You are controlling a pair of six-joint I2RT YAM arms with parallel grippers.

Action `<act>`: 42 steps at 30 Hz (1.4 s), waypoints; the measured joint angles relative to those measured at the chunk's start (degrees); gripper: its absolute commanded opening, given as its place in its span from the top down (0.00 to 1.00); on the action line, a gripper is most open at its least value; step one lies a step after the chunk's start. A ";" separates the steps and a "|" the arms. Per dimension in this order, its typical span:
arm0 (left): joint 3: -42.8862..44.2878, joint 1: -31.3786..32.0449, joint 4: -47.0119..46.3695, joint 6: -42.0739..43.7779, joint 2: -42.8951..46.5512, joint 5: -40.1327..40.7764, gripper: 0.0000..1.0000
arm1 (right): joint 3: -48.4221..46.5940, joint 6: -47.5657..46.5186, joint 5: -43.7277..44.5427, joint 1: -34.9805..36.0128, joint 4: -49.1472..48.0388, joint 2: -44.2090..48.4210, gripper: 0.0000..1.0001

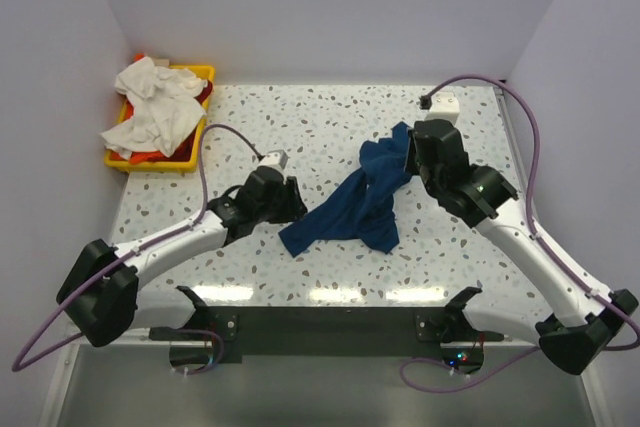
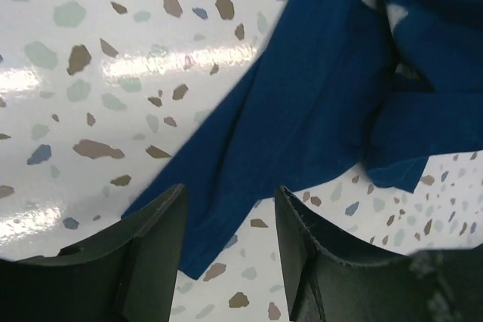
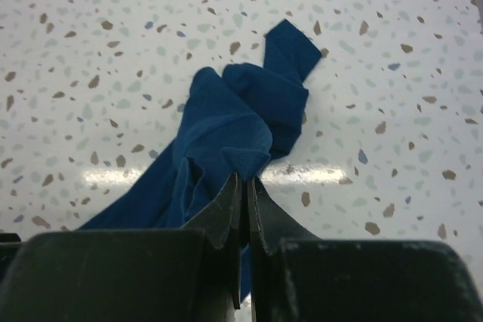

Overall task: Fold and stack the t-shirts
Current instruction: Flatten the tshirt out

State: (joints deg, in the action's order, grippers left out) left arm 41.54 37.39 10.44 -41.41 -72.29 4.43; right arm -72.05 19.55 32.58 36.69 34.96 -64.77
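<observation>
A dark navy t-shirt (image 1: 360,202) lies crumpled in the middle of the speckled table, stretched from lower left to upper right. My right gripper (image 1: 408,154) is shut on a fold of it (image 3: 245,157) and lifts its far end. My left gripper (image 1: 293,200) is open, its jaws either side of the shirt's lower left corner (image 2: 207,224), just above the table. White t-shirts (image 1: 152,107) and an orange-red one (image 1: 150,155) lie heaped in the yellow tray at the far left.
The yellow tray (image 1: 202,74) stands at the back left corner. A small white box (image 1: 442,102) with a cable sits on my right wrist. White walls close the table on three sides.
</observation>
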 measured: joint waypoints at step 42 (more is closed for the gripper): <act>6.56 17.05 12.76 -2.03 -12.31 23.34 1.00 | 2.19 0.28 5.51 -0.42 7.91 6.10 1.00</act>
State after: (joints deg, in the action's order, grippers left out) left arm 48.10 54.43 23.20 -43.44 -84.60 27.77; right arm -69.87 19.84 38.09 36.27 42.87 -58.67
